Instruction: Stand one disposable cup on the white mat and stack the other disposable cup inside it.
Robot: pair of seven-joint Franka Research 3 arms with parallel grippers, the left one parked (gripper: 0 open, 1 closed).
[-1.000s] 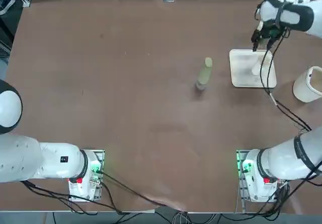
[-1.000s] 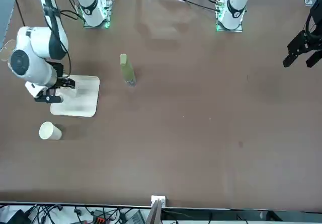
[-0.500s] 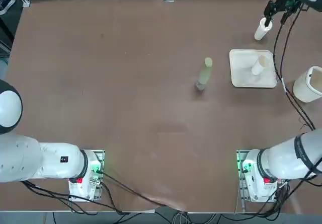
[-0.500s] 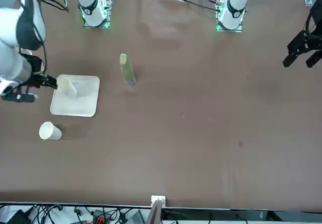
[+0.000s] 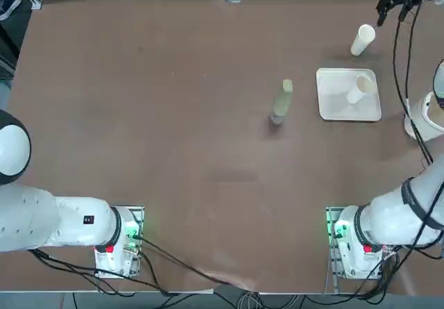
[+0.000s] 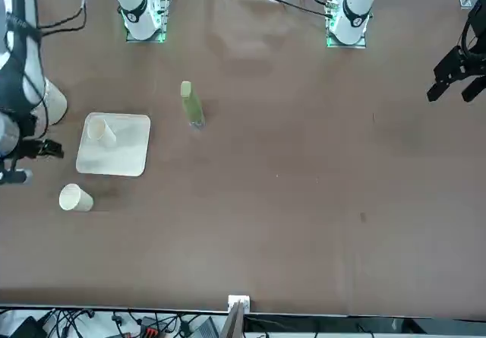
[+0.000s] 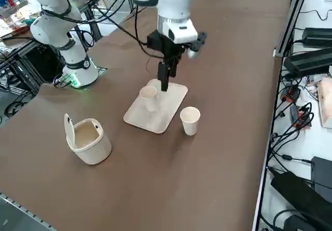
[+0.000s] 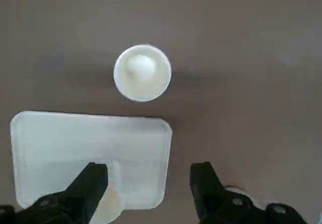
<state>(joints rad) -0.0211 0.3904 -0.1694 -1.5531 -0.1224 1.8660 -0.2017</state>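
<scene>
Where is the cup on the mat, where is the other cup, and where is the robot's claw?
Cup on the white mat (image 7: 149, 93): right side view, on its rim.
Other cup (image 7: 190, 120): right side view, on its side wall, standing on the table.
Right gripper (image 8: 149, 183): right wrist view, midway between its open fingertips.

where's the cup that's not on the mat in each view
Top view: the loose cup stands upper right, just beyond the white mat.
Front view: cup at lower left, nearer the camera than the mat.
Right side view: cup right of the mat.
Right wrist view: cup seen from above, beside the mat.
Shared landmark: the white mat, with the other cup on it.
</scene>
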